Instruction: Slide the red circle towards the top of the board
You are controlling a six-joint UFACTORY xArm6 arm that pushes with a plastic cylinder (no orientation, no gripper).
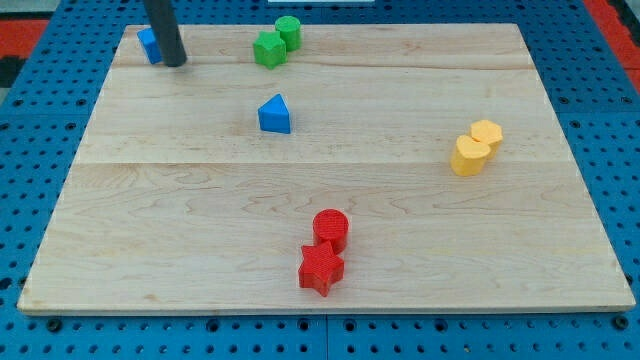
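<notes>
The red circle [331,229] lies near the view's bottom centre of the wooden board [420,270]. A red star [321,269] touches it just below. My tip [176,62] is at the board's top left, far from the red circle. It stands right beside a blue block [148,44], whose shape is partly hidden by the rod.
A blue triangular block [274,115] lies left of centre. A green star [268,48] and a green circle [288,30] sit together at the top. Two yellow blocks [476,147] sit together at the right. Blue pegboard surrounds the board.
</notes>
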